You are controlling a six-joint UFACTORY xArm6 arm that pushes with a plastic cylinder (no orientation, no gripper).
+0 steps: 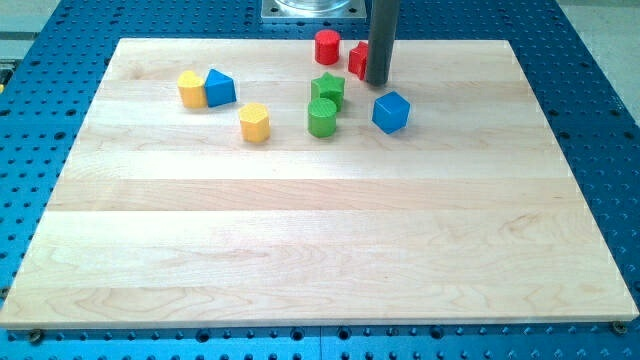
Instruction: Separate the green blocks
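Your board (pixel 300 230), wood, on blue perforated bench (pixel 600 120). Items, all in upper part of view:

1. Green star block (pixel 328 89) – top centre. Task item.
2. Green cylinder block (pixel 322 117) – directly below the star, touching or just about; can't tell if there's a gap. Task item. So your two greens sit as a pair.
3. Red cylinder block (pixel 327 46) – above the star, near board's top edge.
4. Red block (pixel 356 58) – right of red cyl., partly hidden behind rod; looks star-shaped.
5. Blue cube block (pixel 391 111) – right of the greens, apart from them.
6. Yellow block (pixel 255 122) – left of green cyl., apart; looks hexagonal.
7. Yellow block w/ rounded top (pixel 192 88) & blue block w/ peaked top (pixel 220 87) – far left, touching each other.

My tip (pixel 377 82) – down on board, right of green star w/ a gap, just above blue cube, beside partly hidden red block.

Jaws: n/a, you've a plain rod here, nothing grasped.
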